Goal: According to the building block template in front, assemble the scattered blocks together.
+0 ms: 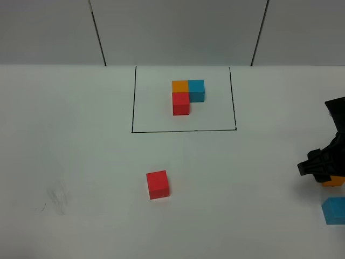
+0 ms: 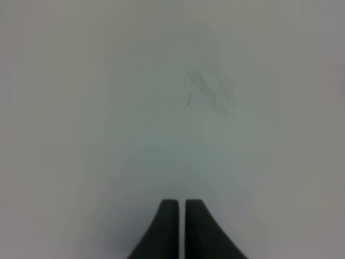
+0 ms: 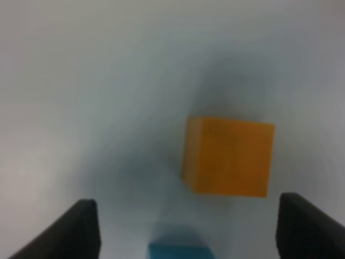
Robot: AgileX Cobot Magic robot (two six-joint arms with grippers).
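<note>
Plainly, the right tool (image 3: 190,213) stands wide open and empty at the right of the table (image 1: 81,162), with the loose orange cube (image 3: 229,156) just ahead of its fingertips and the light blue cube (image 1: 335,210) near. The left tool (image 2: 181,208) is closed on nothing. Farther off, the red cube (image 1: 158,184) sits alone mid-table, and the template (image 1: 187,96) lies inside its black rectangle (image 1: 132,97).

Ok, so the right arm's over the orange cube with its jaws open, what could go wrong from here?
The orange cube sits off-centre ahead of the open right gripper, nearer one finger, so closing may shove or twist it rather than grip it squarely. The blue cube lies close by; a descending finger might nudge it.
</note>
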